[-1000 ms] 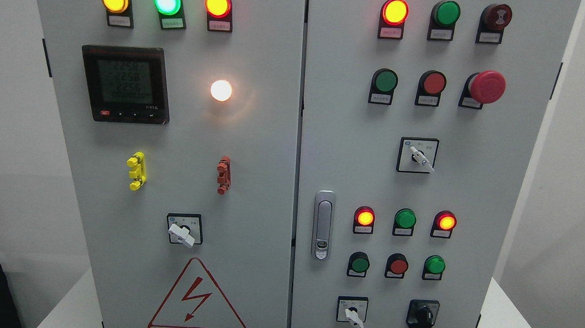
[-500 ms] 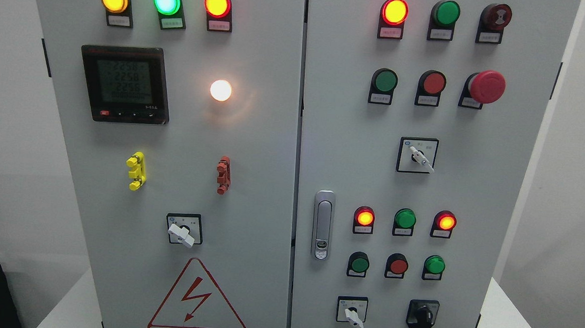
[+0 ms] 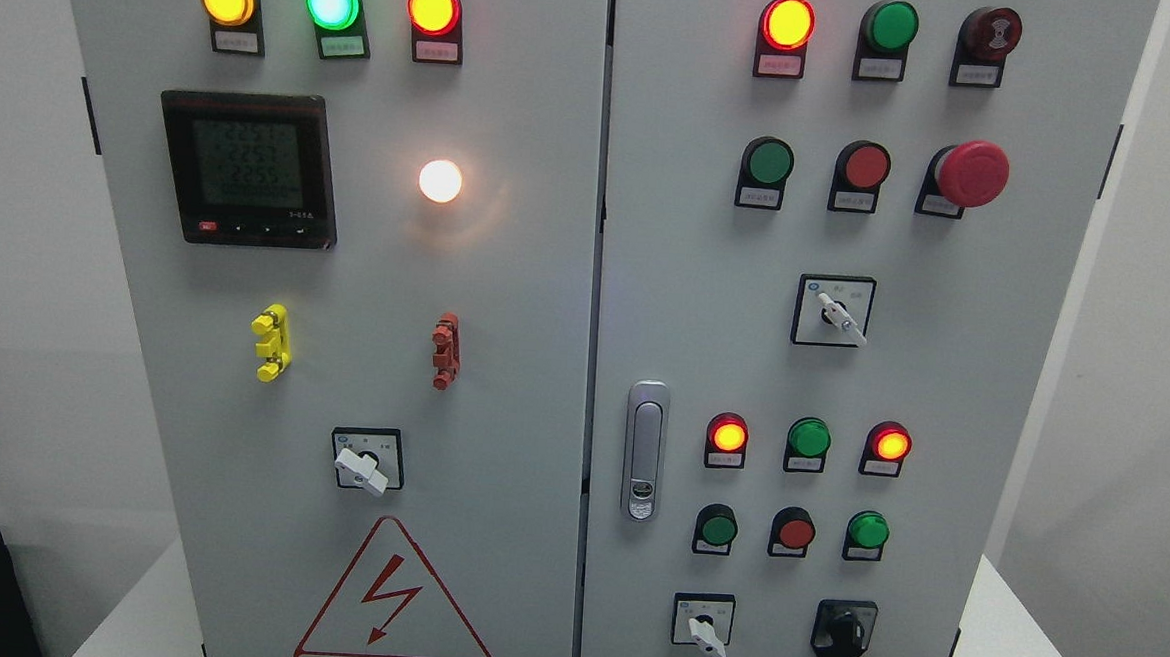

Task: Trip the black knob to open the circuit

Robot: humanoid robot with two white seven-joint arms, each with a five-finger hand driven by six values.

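The black knob [image 3: 842, 634] sits low on the cabinet's right door [image 3: 942, 387], near the bottom edge, its handle angled down to the right. A white selector [image 3: 701, 630] sits just left of it. Above are 3 buttons [image 3: 795, 532] and 3 lamps [image 3: 808, 438]. Neither robot hand is in view, so their state cannot be told.

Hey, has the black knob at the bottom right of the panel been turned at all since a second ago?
No. The black knob keeps the same angle inside its black square plate, its handle pointing down and right. No robot hand is in view.
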